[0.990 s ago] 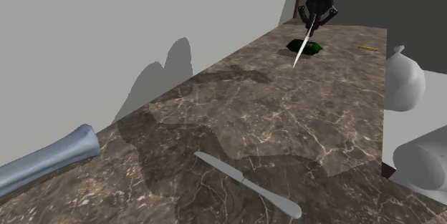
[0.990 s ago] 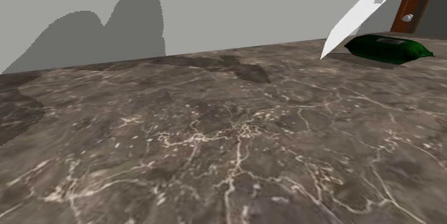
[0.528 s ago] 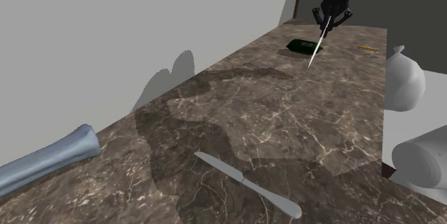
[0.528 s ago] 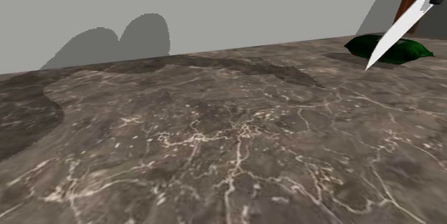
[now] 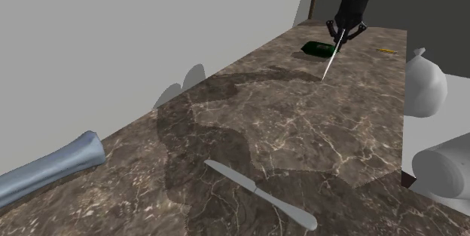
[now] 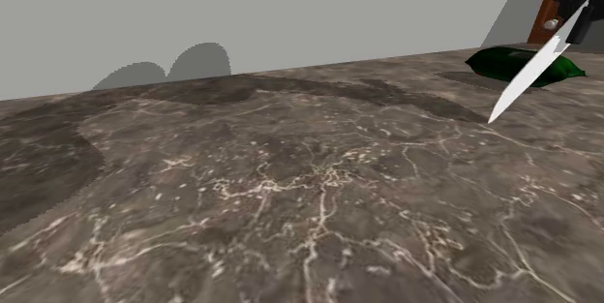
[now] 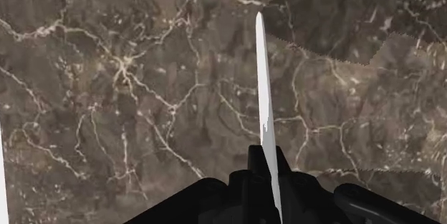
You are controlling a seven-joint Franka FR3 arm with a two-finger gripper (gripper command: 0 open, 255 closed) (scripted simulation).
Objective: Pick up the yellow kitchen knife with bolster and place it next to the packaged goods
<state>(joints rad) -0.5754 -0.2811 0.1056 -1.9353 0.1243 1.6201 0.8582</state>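
The knife (image 5: 333, 56) has moved beside the green packet (image 5: 318, 47); held point-down in clenched fingers (image 7: 252, 159), it could stab the tabletop (image 5: 301, 136).

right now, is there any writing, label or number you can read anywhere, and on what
No text can be read anywhere.
Green packet: any label on it is too small to read.
Knife in the pincer: plain white blade, no mark.
Countertop: only pale veining.

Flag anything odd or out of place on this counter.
Nothing spilled or broken. The white-bladed knife hangs point-down and slanted from the gripper, beside the green packet; a grey knife lies loose on the counter.
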